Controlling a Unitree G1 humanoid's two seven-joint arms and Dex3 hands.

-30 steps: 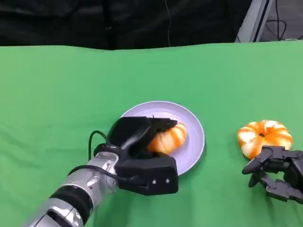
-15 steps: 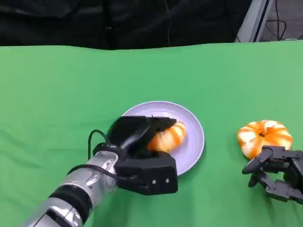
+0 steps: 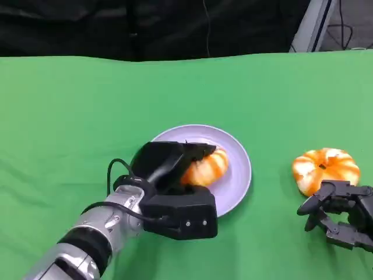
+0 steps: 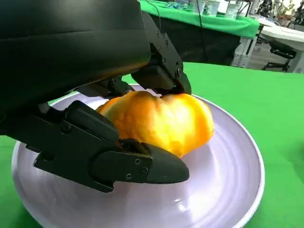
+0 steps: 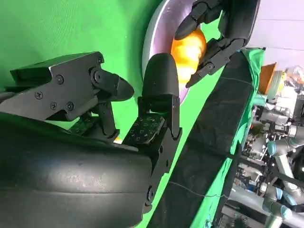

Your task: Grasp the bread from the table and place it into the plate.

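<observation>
An orange-and-white bread [image 3: 205, 168] lies on the pale lilac plate [image 3: 238, 178] at the middle of the green table. My left hand [image 3: 173, 185] reaches over the plate's near left side and grips that bread. In the left wrist view the bread [image 4: 164, 121] rests on the plate [image 4: 228, 166], with a fingertip on its top and the thumb along its side. A second bread [image 3: 324, 167] sits on the cloth at the right. My right hand [image 3: 341, 214] rests just in front of it, fingers apart, holding nothing.
The green cloth [image 3: 87, 111] stretches wide to the left and behind the plate. Its far edge meets a dark backdrop. The right wrist view shows the plate [image 5: 154, 42] and my left hand [image 5: 228, 23] beyond my right hand's fingers [image 5: 160, 85].
My left hand and forearm have barely moved; the bread stays on the plate. The right hand and the second bread have not moved.
</observation>
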